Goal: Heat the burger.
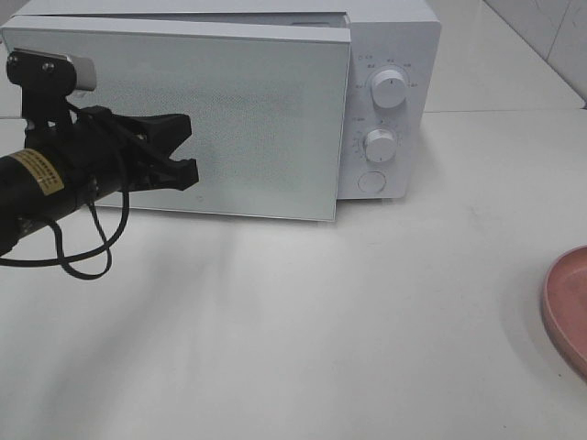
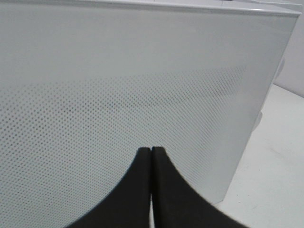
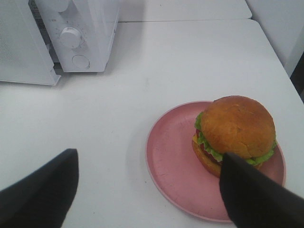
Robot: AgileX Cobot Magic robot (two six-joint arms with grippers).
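Note:
The burger (image 3: 235, 127), with a golden-brown bun and green lettuce frill, sits on a pink plate (image 3: 171, 156) in the right wrist view. My right gripper (image 3: 149, 190) hangs open above the plate's near side, empty, with one finger (image 3: 256, 194) in front of the burger. In the high view only the plate's rim (image 1: 570, 307) shows at the right edge, and the burger is out of view there. My left gripper (image 1: 188, 151) is shut and empty, its tips (image 2: 151, 151) close against the white microwave door (image 1: 229, 119).
The white microwave (image 1: 390, 55) stands at the back of the white table (image 1: 321, 321); its door looks slightly ajar at the right edge. Two knobs (image 1: 388, 90) and a round button (image 1: 371, 181) sit on its right panel. A black cable (image 1: 83, 257) loops under the left arm.

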